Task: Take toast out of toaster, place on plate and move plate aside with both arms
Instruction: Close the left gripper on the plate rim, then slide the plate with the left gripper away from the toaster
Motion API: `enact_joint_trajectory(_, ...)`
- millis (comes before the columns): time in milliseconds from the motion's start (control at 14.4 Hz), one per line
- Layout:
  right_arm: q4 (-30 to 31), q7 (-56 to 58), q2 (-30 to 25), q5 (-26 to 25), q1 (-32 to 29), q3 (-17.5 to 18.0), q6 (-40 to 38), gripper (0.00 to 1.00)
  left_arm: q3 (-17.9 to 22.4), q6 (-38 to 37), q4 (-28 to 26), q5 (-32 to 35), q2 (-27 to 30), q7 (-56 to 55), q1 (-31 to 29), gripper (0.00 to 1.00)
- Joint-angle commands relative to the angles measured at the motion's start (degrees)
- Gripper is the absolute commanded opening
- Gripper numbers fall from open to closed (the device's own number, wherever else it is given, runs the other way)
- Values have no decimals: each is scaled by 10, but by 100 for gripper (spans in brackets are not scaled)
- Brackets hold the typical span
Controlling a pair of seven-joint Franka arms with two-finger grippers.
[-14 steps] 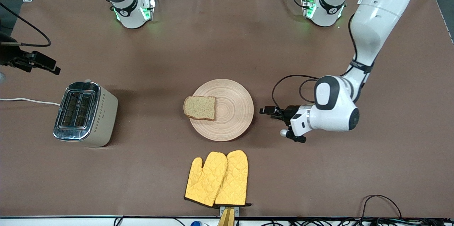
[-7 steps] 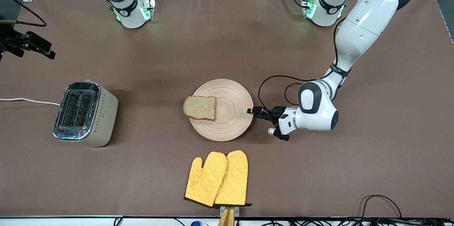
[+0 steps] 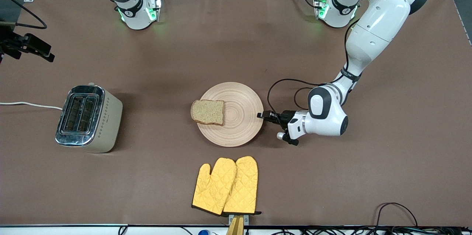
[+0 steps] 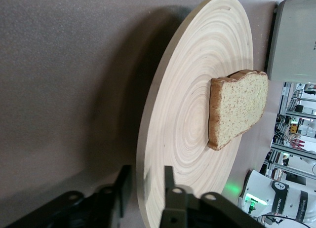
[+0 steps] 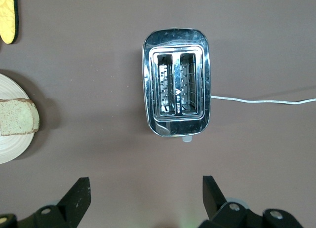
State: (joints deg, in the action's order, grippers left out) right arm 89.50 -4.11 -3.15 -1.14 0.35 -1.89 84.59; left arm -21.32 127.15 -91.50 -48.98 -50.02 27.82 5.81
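Note:
The toast (image 3: 208, 111) lies on the plate (image 3: 239, 124), on the part toward the right arm's end. My left gripper (image 3: 261, 114) is low at the plate's rim toward the left arm's end. In the left wrist view the plate (image 4: 197, 90) and the toast (image 4: 239, 107) show. The left gripper (image 4: 145, 181) is open, with one finger (image 4: 169, 178) over the plate, the other outside the rim, and gaps showing. My right gripper (image 3: 46, 53) hangs open and empty over the table by the toaster (image 3: 88, 117). In the right wrist view the right gripper (image 5: 145, 191) is spread wide.
Two yellow oven mitts (image 3: 226, 185) lie nearer the front camera than the plate. The toaster (image 5: 176, 95) has two empty slots, and its white cord (image 3: 25, 104) runs off the right arm's end. The left arm's cable loops over the table beside the plate.
My left arm has moved toward the plate, bringing its gripper from beside the plate to astride the rim. My right gripper has drawn back from the toaster. Toast and plate have not moved.

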Motion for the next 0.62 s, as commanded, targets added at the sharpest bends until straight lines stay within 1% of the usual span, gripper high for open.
enact_joint_trajectory(0, 5, 2, -4, -9, -11, 10, -1, 100, -4, 8, -3, -11, -1, 11, -1, 14)
enact_joint_trajectory(139, 5, 2, -4, -9, -12, 9, -2, 100, -4, 8, -2, -11, -1, 11, 0, 2)
enact_joint_trajectory(278, 6, 2, -4, -9, -13, 9, -3, 100, -4, 8, -1, -10, 0, 11, 0, 0)
enact_joint_trajectory(555, 6, 2, -4, -9, -14, 9, -3, 100, -6, 7, 2, -10, 8, 11, -7, 0)
